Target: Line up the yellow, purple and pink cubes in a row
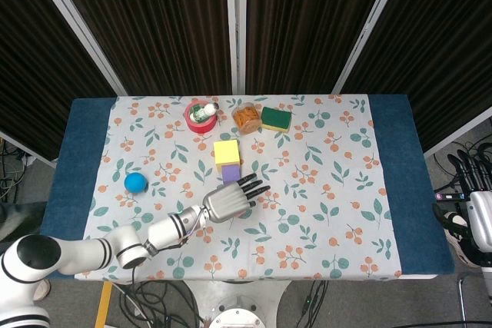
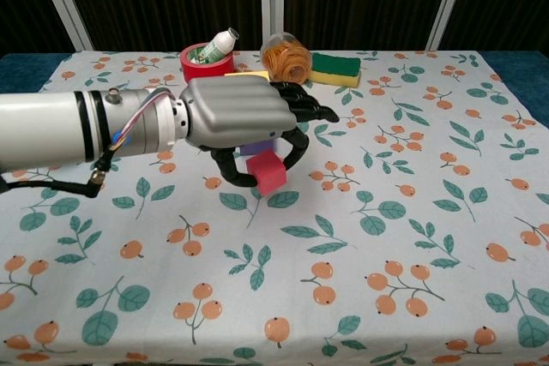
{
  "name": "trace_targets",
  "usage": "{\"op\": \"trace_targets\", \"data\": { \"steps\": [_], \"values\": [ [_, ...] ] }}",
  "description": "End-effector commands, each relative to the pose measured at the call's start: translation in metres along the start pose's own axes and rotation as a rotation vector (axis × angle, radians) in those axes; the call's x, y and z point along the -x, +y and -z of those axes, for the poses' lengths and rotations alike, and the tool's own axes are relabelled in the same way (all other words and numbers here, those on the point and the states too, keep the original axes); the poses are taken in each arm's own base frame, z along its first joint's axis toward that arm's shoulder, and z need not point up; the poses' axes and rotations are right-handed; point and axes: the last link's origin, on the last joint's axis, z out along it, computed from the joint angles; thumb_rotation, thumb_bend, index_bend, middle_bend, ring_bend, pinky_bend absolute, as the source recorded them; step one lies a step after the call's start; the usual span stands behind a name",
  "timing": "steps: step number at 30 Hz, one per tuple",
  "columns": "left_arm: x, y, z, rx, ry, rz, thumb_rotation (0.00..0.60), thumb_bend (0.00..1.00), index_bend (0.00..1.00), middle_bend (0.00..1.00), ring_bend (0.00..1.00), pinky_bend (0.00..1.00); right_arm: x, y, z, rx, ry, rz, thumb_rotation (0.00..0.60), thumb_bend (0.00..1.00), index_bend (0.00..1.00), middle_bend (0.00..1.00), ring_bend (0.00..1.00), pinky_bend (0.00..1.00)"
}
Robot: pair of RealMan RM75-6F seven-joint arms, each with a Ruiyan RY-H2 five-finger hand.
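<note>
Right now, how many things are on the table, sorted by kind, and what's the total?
Cubes: 3 (yellow cube, purple cube, pink cube held off the cloth by the left hand)
Balls: 1 (blue ball)
Sponges: 1 (green and yellow sponge)
Jars: 1 (clear jar)
Tape rolls: 1 (red tape roll)
Bottles: 1 (small white bottle standing in the roll)
Total: 8

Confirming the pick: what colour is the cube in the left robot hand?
Pink cube, clearest in the chest view.

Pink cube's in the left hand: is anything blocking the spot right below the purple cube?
Yes, the hand itself. The left hand holds the pink cube just in front of the purple cube; they cover the tablecloth there.
</note>
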Motion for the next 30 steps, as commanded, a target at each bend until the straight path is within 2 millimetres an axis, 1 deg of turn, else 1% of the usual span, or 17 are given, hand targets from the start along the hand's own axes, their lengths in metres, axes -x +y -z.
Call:
{"op": "trace_targets", "data": {
  "steps": [1,4,10,17,23,30],
  "values": [
    [-0.006,-0.011,-0.015,0.005,0.003,-0.013,0.600,0.34,0.55,0.07,0.04,0.06,-0.001,0.000,0.001,0.004,0.002,0.003,0.600,0.24,0.00,0.00,0.00,0.00],
    [-0.006,-0.017,-0.021,0.000,0.000,-0.014,0.600,0.34,0.55,0.07,0.04,0.06,-0.002,0.001,0.001,0.010,0.004,0.007,0.600,0.24,0.00,0.00,0.00,0.00],
    [0.004,-0.027,-0.028,-0.013,-0.034,-0.050,0.600,0.34,0.55,0.07,0.04,0.06,-0.003,0.001,0.001,0.016,0.006,0.008,0.600,0.24,0.00,0.00,0.00,0.00],
    [0.014,-0.031,-0.031,-0.028,-0.054,-0.056,0.600,0.34,0.54,0.07,0.04,0.06,-0.003,0.000,0.000,0.015,0.004,0.010,0.600,0.24,0.00,0.00,0.00,0.00],
    [0.014,-0.033,-0.032,-0.038,-0.047,-0.057,0.600,0.33,0.54,0.07,0.04,0.06,-0.002,0.000,0.001,0.016,0.003,0.012,0.600,0.24,0.00,0.00,0.00,0.00],
    [0.018,-0.033,-0.032,-0.045,-0.054,-0.062,0.600,0.33,0.49,0.07,0.04,0.06,-0.003,0.001,0.002,0.019,0.005,0.012,0.600,0.23,0.00,0.00,0.00,0.00]
  ]
}}
